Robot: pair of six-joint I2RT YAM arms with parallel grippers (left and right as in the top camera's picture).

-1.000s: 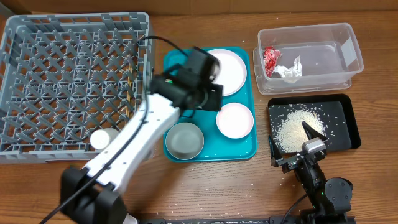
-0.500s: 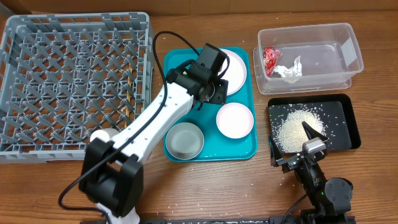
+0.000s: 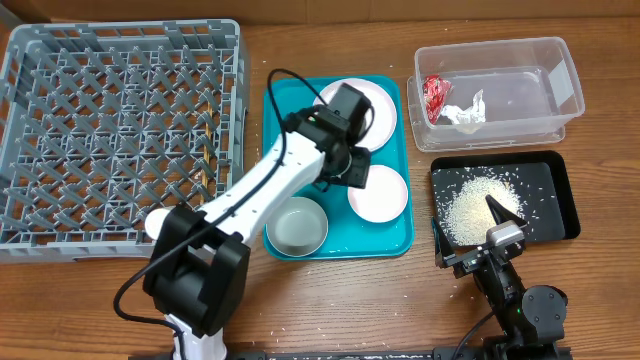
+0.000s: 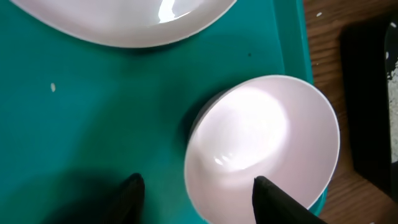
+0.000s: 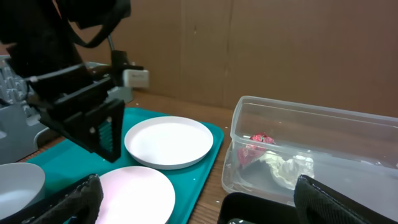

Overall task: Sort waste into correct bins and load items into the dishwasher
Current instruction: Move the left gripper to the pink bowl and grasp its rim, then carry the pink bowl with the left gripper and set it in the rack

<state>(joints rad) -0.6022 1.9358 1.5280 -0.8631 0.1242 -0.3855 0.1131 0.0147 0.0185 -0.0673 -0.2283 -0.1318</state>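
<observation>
My left gripper (image 3: 353, 172) is open and low over the teal tray, its fingers (image 4: 199, 198) either side of the near rim of the smaller white dish (image 4: 261, 140) (image 3: 380, 195). The large white plate (image 3: 372, 112) lies just behind it. The bowl (image 3: 297, 226) is at the tray's front left. The white cup (image 3: 158, 224) stands by the rack's front edge. The chopsticks (image 3: 206, 150) lie in the grey dish rack (image 3: 60, 50). The red wrapper (image 3: 435, 96) and tissue (image 3: 466, 112) are in the clear tub (image 3: 560, 70). Rice (image 3: 470, 210) lies in the black tray (image 3: 560, 185). My right gripper (image 3: 480, 238) is open and empty.
The teal tray (image 3: 395, 240) sits between the rack and the bins. Loose rice grains are scattered on the wood in front of the black tray. In the right wrist view the left gripper (image 5: 93, 124) hangs over the dish (image 5: 134, 196), beside the plate (image 5: 168, 142).
My left gripper has moved right and toward the front, from over the large plate's left edge to the smaller white dish. The right arm has not moved.
</observation>
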